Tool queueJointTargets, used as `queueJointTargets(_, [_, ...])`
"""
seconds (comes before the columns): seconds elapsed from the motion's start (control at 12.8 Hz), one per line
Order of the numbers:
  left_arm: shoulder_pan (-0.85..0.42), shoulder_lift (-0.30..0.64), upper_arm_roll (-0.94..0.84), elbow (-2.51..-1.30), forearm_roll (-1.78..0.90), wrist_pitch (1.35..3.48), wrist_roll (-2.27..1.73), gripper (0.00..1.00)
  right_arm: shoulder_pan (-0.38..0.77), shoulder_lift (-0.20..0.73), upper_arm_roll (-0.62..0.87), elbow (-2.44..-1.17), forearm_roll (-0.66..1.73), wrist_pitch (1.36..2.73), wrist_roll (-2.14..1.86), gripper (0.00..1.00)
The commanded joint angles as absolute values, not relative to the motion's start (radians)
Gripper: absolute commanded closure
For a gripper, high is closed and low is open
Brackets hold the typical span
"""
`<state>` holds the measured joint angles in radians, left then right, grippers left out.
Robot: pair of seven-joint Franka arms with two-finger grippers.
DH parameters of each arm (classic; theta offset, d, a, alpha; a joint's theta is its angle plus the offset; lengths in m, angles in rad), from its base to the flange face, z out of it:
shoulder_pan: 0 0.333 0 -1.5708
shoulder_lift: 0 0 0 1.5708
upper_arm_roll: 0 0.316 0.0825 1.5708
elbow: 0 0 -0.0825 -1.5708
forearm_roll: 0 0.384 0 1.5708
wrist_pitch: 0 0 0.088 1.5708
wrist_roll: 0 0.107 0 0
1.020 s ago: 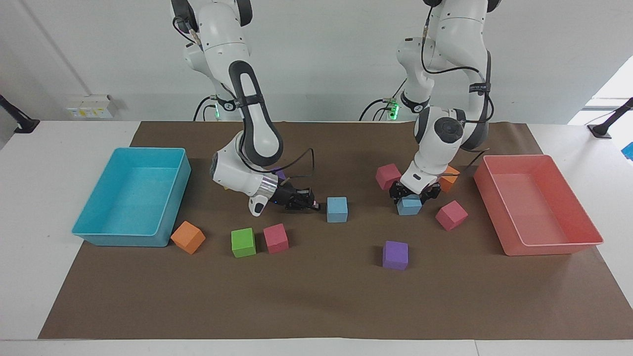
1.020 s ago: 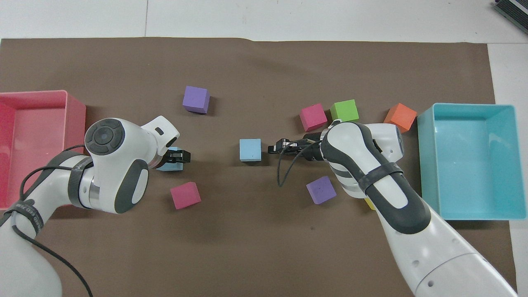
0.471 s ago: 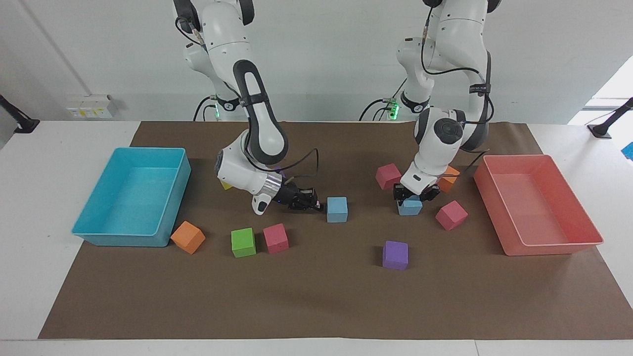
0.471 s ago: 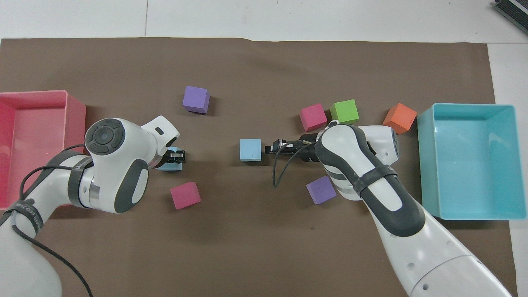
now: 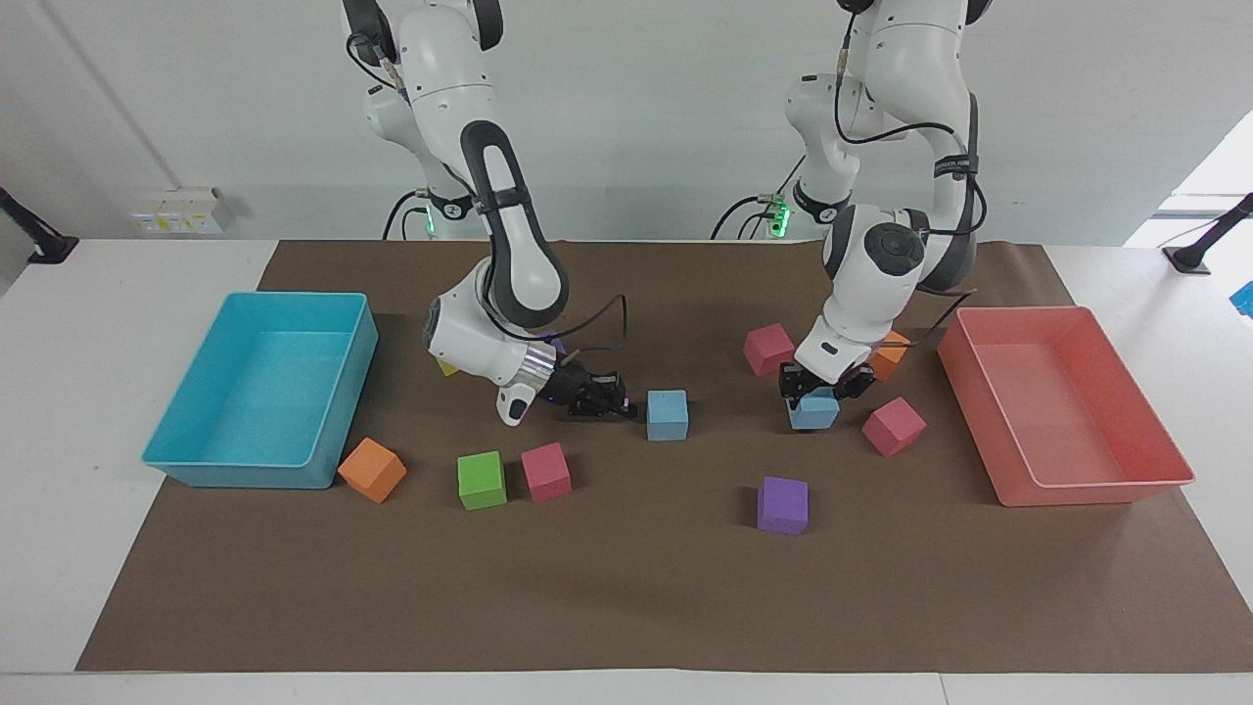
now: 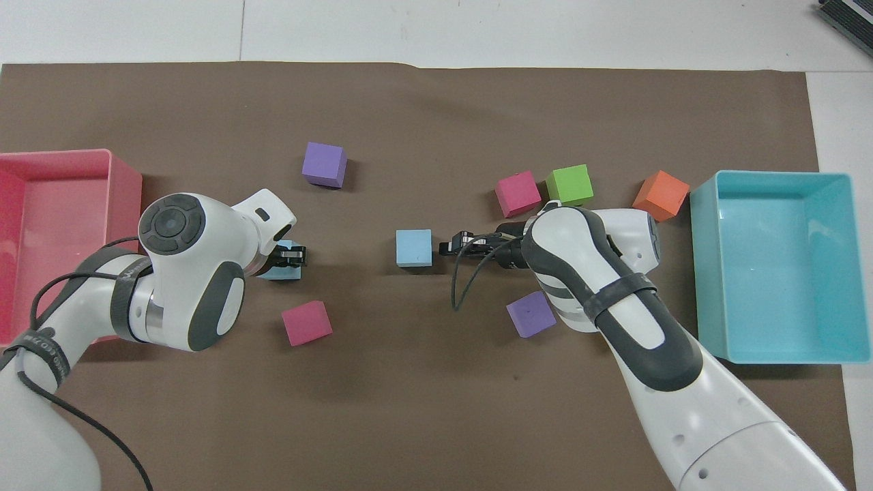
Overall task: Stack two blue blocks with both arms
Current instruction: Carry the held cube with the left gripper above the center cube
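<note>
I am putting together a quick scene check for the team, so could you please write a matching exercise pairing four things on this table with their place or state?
Things:
1. left gripper
2. right gripper
3. green block
4. salmon tray

Place or state:
A. beside a pink block
B. shut, beside the loose blue block
C. at the left arm's end
D. shut on the held blue block

Pairs: 1-D, 2-B, 3-A, 4-C
</note>
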<state>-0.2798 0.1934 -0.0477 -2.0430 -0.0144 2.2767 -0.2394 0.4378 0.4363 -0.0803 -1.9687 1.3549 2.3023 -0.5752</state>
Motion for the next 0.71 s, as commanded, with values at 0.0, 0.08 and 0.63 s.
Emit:
queueJointTargets(0.0, [-0.346, 0.216, -0.04, -1.948, 0.064, 2.182, -0.352, 0.55, 0.425, 0.426, -0.075, -2.0, 1.382, 2.312, -0.647, 1.0])
queueJointTargets(0.08, [-0.376, 0.224, -0.04, -1.921, 0.067, 2.175, -0.383, 0.55, 0.416, 0.425, -0.075, -2.002, 1.382, 2.31, -0.653, 1.0])
queueJointTargets(0.63, [-0.508, 0.32, -0.043, -1.709, 0.051, 2.094, -0.59, 0.55, 0.416, 0.423, -0.075, -2.008, 1.382, 2.313, -0.653, 1.0])
